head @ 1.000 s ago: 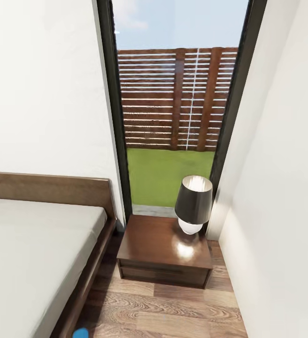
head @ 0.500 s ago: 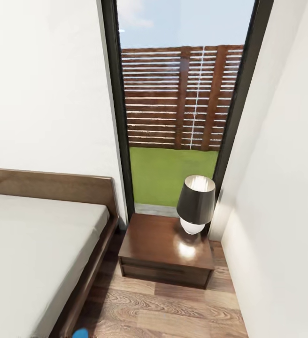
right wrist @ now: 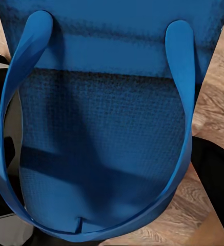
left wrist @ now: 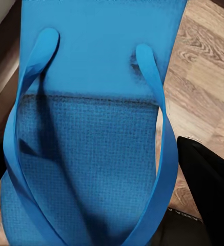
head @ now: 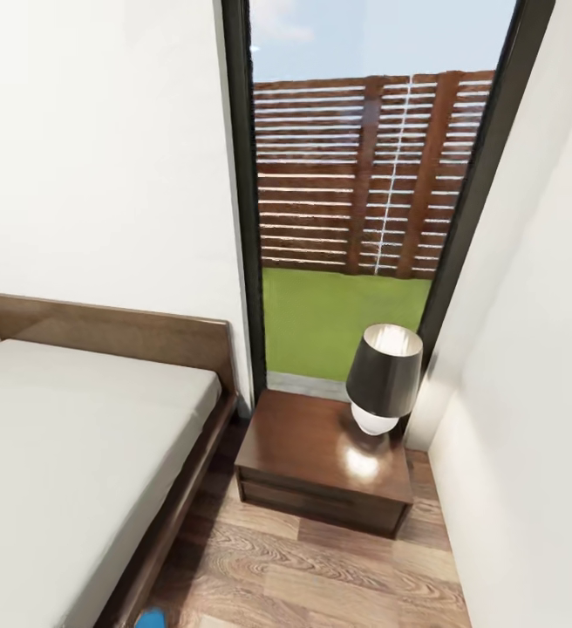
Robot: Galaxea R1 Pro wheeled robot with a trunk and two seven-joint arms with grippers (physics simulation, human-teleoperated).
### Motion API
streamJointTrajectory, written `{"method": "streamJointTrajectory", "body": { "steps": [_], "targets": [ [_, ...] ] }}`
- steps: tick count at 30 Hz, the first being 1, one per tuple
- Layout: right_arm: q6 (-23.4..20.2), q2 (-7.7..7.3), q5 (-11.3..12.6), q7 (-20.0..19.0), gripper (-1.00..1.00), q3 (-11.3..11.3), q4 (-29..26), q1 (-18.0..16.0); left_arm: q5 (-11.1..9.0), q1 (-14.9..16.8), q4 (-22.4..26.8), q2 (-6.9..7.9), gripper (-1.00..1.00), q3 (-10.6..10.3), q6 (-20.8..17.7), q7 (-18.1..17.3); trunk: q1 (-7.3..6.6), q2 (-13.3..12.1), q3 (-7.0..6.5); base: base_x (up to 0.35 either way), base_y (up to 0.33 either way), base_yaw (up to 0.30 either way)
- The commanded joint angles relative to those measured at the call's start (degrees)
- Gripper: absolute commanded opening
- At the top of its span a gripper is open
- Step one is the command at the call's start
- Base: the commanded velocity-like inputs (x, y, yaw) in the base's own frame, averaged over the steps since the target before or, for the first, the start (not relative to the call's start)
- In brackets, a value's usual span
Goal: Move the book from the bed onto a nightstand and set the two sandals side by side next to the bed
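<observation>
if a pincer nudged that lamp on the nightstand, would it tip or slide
Probably tips sooner than it slides: the lamp carries a wide dark shade over a smaller rounded white base, so it looks top-heavy. The glossy nightstand top may let the base skid a little first. It stands near the right back corner, so a push that way could send it off.

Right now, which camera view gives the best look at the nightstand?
The head view: the nightstand shows whole there, standing between the bed and the white wall, with a lamp on its top. The left wrist view looks at a blue sandal over wood floor, and the right wrist view at a blue sandal.
</observation>
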State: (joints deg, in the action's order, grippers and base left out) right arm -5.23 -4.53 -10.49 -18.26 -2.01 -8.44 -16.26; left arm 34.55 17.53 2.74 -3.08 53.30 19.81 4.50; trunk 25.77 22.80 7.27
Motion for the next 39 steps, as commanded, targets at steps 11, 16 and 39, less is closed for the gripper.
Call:
{"method": "streamJointTrajectory", "body": {
  "steps": [11,16,39],
  "targets": [
    [-0.31,0.02,-0.23,-0.2,-1.0,-0.19,-0.17,0.0,0.69,-0.28,-0.01,-0.08,-1.0,0.23,0.14,0.42,0.02,0.12,0.89,-0.052,-0.001,0.183],
    [-0.31,0.04,-0.23,-0.2,-1.0,-0.19,-0.17,0.0,0.69,-0.47,-0.01,-0.08,-1.0,0.23,0.16,0.42,0.02,0.12,1.24,-0.052,0.0,0.184],
    [-0.31,0.05,-0.23,-0.2,-1.0,-0.28,-0.08,0.0,0.69,-0.65,-0.01,-0.17,-1.0,0.23,0.19,0.42,0.02,0.12,2.81,-0.063,-0.051,0.189]
  ]
}}
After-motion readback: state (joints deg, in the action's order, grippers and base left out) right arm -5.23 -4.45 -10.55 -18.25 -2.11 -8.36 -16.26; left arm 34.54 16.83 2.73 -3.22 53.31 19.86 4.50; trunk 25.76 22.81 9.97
